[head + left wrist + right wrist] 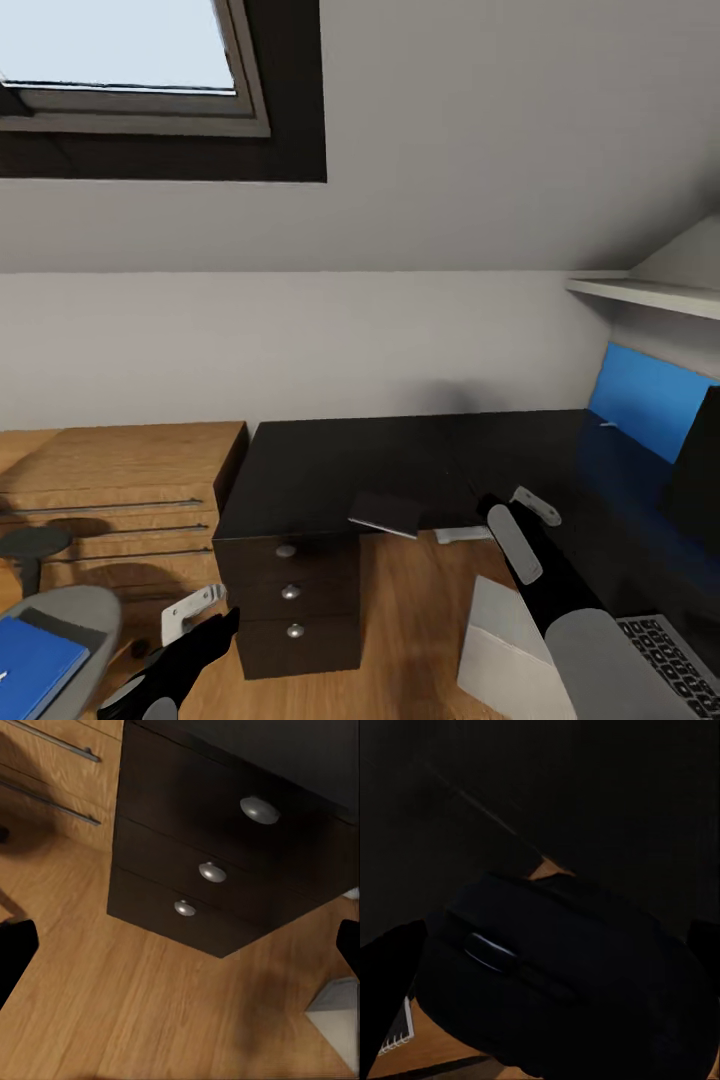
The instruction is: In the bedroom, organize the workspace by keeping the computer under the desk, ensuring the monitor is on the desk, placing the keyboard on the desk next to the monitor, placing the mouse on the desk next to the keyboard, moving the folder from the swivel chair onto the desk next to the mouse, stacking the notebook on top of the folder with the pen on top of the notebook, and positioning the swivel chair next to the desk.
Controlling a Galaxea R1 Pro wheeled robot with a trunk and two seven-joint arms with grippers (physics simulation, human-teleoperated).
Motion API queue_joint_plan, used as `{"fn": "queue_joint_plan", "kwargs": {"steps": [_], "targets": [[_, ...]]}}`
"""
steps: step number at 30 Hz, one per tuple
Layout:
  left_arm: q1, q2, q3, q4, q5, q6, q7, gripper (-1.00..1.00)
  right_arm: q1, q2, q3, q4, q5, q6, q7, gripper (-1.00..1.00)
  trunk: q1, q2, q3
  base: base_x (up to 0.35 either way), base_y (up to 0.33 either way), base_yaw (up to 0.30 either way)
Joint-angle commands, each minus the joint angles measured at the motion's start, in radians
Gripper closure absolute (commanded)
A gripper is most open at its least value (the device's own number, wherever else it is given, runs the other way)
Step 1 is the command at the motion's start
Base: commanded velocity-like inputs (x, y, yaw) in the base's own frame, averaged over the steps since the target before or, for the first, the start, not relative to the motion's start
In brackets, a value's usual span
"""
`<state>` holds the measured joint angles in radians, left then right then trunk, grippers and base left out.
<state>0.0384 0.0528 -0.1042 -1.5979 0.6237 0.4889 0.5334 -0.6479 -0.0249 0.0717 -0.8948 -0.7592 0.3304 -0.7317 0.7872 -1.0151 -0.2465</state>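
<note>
Gripping mouse (562,982), right end effector (547,975), above desk (400,470)

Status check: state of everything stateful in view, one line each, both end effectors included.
left end effector: open, empty
right end effector: shut on mouse
drawers: all three shut
notebook: closed, flat at the desk edge
folder: closed, lying on swivel chair seat
monitor: upright on desk
keyboard: flat on desk
</note>
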Motion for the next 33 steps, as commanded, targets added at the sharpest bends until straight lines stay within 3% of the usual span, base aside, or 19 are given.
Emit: {"fn": "queue_joint_plan", "kwargs": {"steps": [1,9,15,20,25,29,33], "targets": [[0.000,0.001,-0.002,-0.002,0.010,0.000,0.010,-1.00,-0.001,-0.001,0.003,0.000,-0.004,0.001,-0.007,1.00,0.000,-0.001,-0.001,0.000,0.000,-0.297],[0.000,0.001,-0.002,-0.002,0.011,0.003,0.010,-1.00,-0.001,-0.005,-0.001,0.056,0.000,-0.070,0.001,1.00,0.000,-0.001,-0.001,0.000,0.000,-0.297],[0.000,0.001,-0.002,-0.002,0.011,0.003,0.010,-1.00,-0.002,-0.014,0.000,0.090,0.003,-0.108,0.003,1.00,0.000,-0.001,-0.001,0.000,0.000,-0.041],[0.000,0.001,-0.002,-0.002,0.011,0.003,0.010,-1.00,-0.012,-0.039,0.000,0.214,0.004,-0.156,0.003,1.00,0.000,-0.001,-0.001,0.000,0.000,-0.002],[0.000,0.000,-0.003,-0.002,0.011,0.003,0.010,-1.00,-0.093,-0.072,0.004,0.392,0.007,-0.240,0.048,1.00,0.000,-0.001,-0.001,0.000,0.000,0.000],[0.000,-0.001,-0.003,-0.002,0.011,0.003,0.010,-1.00,-0.154,-0.098,0.006,0.515,0.080,-0.248,0.117,1.00,0.000,-0.001,-0.001,0.000,0.000,0.000],[0.000,-0.001,-0.003,-0.002,0.011,0.003,0.010,-1.00,-0.185,-0.104,0.007,0.558,0.110,-0.251,0.126,1.00,0.000,-0.001,-0.001,0.000,0.000,0.000]]}}
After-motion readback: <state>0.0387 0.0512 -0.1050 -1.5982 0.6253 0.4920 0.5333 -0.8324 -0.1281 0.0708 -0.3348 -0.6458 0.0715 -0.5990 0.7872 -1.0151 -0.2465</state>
